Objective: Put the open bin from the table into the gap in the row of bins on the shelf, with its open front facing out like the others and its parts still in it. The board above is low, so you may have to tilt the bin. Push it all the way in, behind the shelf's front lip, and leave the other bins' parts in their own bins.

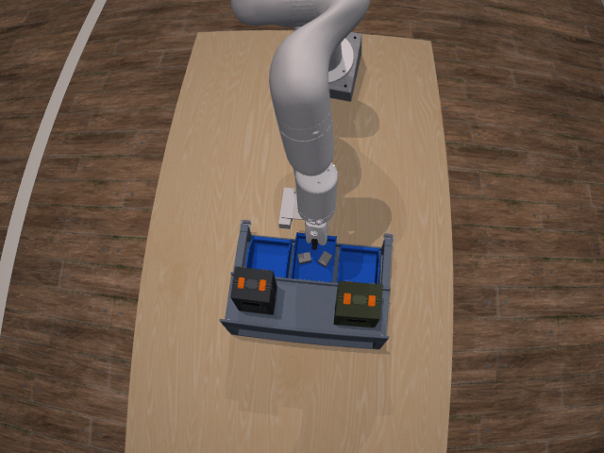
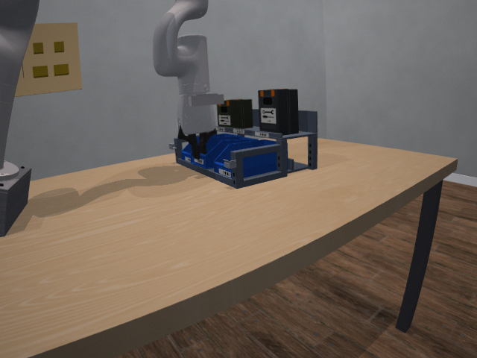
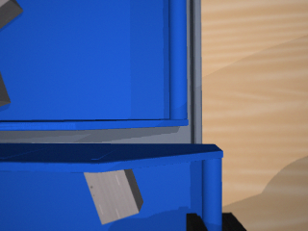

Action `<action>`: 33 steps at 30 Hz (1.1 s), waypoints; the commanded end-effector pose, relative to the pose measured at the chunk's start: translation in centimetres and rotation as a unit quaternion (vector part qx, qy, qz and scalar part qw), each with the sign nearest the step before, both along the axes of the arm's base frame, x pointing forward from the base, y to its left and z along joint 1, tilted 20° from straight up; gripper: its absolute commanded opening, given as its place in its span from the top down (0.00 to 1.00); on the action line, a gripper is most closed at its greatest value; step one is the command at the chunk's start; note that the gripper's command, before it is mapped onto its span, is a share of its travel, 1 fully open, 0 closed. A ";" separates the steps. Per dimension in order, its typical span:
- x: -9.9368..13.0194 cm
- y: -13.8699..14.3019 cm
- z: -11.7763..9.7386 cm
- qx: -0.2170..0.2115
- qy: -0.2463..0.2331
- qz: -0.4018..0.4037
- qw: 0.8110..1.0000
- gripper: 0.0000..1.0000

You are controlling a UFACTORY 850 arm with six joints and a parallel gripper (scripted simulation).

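My gripper (image 1: 314, 246) (image 2: 197, 154) (image 3: 213, 224) is shut on the front wall of the open blue bin (image 1: 314, 272) (image 3: 164, 190). The bin sits between the two neighbouring blue bins, open front facing the robot base. Its front edge sticks out past the neighbours' fronts and past the shelf's front lip (image 3: 197, 87). Two grey parts (image 1: 304, 257) (image 1: 325, 259) lie inside it; one grey block (image 3: 113, 197) shows in the wrist view. Whether the bin's bottom rests on the shelf is hidden.
Blue bins stand at left (image 1: 269, 258) and right (image 1: 360, 265) in the row. On the upper board (image 1: 307, 304) stand a black case (image 1: 253, 290) (image 2: 278, 111) and a dark green case (image 1: 358, 304) (image 2: 241, 113). Shelf end frames (image 2: 261, 179) flank the row.
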State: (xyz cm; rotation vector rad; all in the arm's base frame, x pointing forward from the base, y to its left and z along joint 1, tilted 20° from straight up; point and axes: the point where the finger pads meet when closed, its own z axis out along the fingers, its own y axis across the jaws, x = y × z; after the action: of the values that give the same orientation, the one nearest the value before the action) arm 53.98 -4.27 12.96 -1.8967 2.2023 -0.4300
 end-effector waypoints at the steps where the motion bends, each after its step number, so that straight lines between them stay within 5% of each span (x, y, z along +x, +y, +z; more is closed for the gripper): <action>1: 0.6 -0.1 0.3 -0.001 0.003 0.000 1.000 1.00; 33: 1.9 -0.3 0.8 -0.002 -0.003 -0.001 1.000 1.00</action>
State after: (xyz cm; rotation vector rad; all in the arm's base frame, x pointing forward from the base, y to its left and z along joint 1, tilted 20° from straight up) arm 55.76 -4.52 13.62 -1.8929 2.1997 -0.4404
